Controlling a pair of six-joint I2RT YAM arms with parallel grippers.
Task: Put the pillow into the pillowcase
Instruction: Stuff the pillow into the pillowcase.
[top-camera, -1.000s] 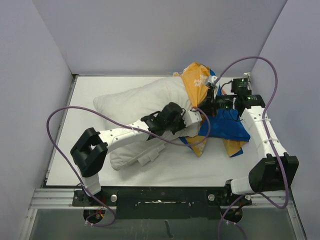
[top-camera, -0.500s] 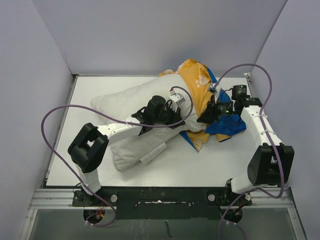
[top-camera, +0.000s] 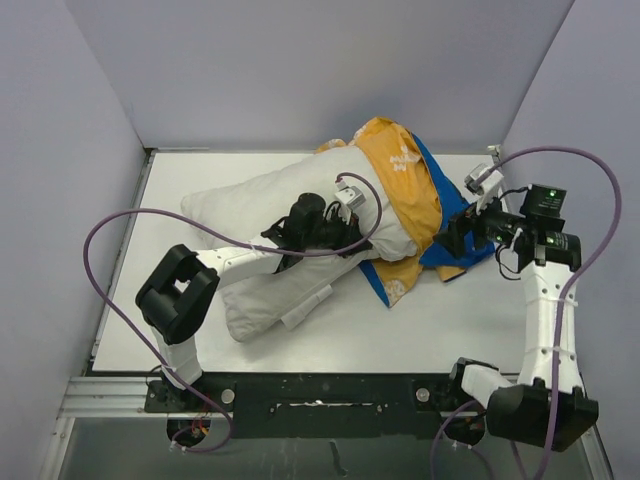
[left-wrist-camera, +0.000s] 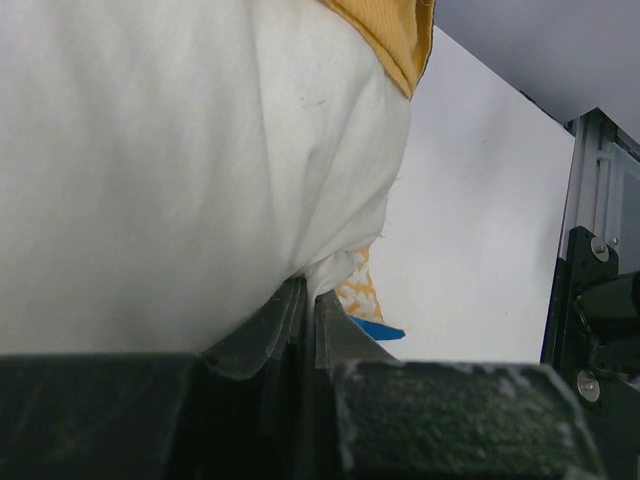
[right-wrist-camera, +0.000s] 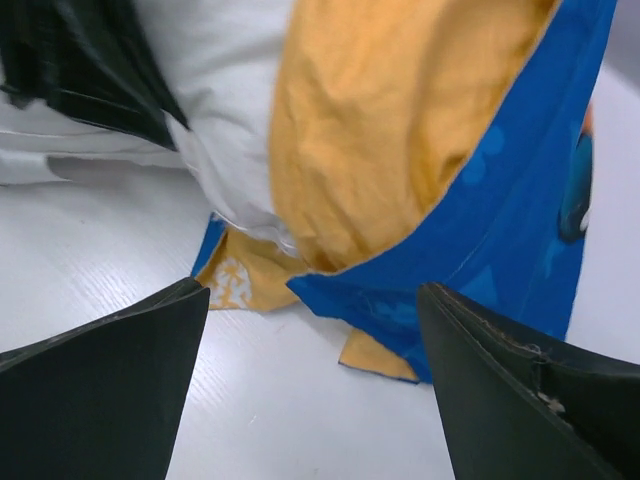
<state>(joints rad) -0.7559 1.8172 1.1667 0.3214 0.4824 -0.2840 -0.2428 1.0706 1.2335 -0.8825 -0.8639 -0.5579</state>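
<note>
The white pillow (top-camera: 250, 215) lies across the middle of the table, its right end inside the pillowcase (top-camera: 410, 185). The case shows mustard yellow on top and blue underneath. My left gripper (top-camera: 360, 238) reaches over the pillow. In the left wrist view it (left-wrist-camera: 305, 292) is shut on a fold of the pillow (left-wrist-camera: 180, 150), just short of the pillowcase's yellow hem (left-wrist-camera: 385, 30). My right gripper (top-camera: 455, 235) stands open to the right of the case. Nothing is between its jaws (right-wrist-camera: 315, 380), and the pillowcase (right-wrist-camera: 380, 130) and pillow (right-wrist-camera: 225, 110) lie ahead of it.
Grey walls (top-camera: 80, 120) close in the white table (top-camera: 400, 330) on the left, back and right. Purple cables (top-camera: 130, 225) loop over both arms. A black frame rail (left-wrist-camera: 590, 300) stands at the table's near edge.
My right gripper opened, let go of the pillowcase and drew back to the right. The left gripper, still shut, turned in place, and the case now sits further over the pillow's end.
</note>
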